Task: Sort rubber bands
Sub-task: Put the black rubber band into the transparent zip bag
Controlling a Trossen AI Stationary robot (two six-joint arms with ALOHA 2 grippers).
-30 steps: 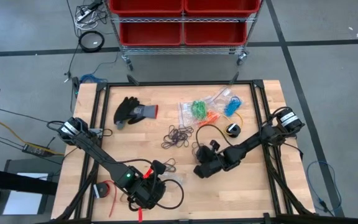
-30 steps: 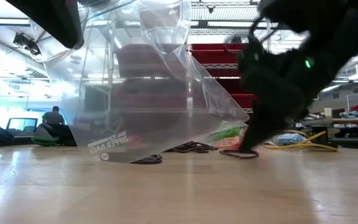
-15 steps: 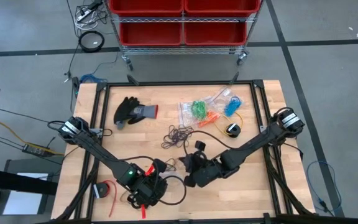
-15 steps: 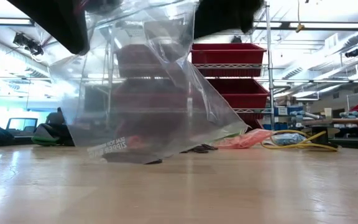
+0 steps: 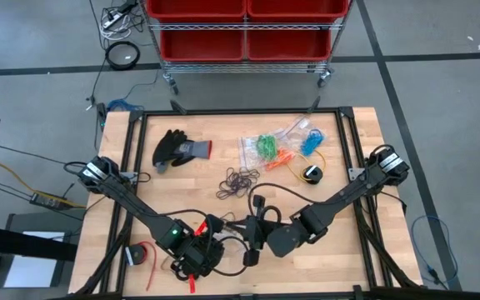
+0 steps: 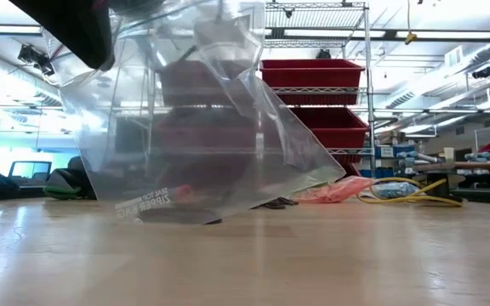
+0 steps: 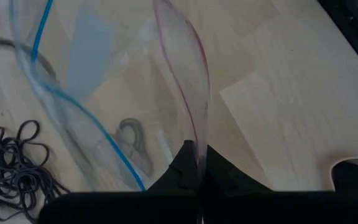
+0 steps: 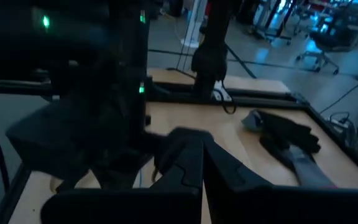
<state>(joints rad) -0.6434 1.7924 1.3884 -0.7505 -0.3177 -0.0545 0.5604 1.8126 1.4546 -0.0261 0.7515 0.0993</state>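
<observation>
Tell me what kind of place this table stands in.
Probably a workshop or robotics lab: a wheeled wire rack of red bins, a grey concrete floor with loose cables, and further workstations behind.

Pale wooden table (image 5: 340,258), matt, grain showing. Clear glossy plastic bag (image 6: 202,127) pinched in the left gripper (image 7: 197,177), thin and creased, with a blue zip strip. Dark matt plastic fingers (image 8: 194,168) on the right gripper. Thin black rubber bands (image 5: 238,182) lying beyond both grippers. Black knitted cloth glove (image 5: 177,148), grey cuff. Red glossy plastic bins (image 5: 244,25) on a metal wire rack.
</observation>
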